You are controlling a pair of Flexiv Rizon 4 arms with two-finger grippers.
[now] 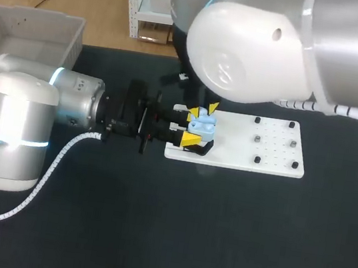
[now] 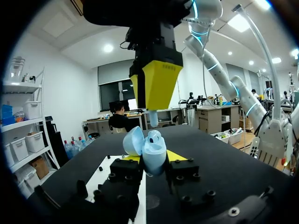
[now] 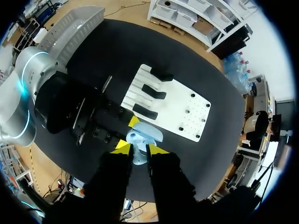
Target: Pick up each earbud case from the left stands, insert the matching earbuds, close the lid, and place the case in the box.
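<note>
The earbud case (image 2: 152,149) is pale blue, its lid (image 2: 132,140) swung open, and it is held just above the left edge of the white board (image 1: 270,154). The left gripper (image 1: 193,126) comes in level from the left, and its 2 fingers are clamped on the case's lower shell from 2 sides. The case's open mouth faces up.

Directly over that mouth hangs the right gripper (image 2: 152,93), pointing straight down. Its fingers are nearly together, and a small pale stem shows below the tips, which I judge to be an earbud (image 2: 153,119) pinched between them. The stem's long axis runs vertically, aimed at the case and a little apart from it.

So the coming move likely turns on a plain descent by the right arm, with the left holding steady. 3 black stands (image 3: 154,91) sit on the board. The grey box (image 1: 32,31) waits at the tabletop's (image 1: 150,237) far left.
</note>
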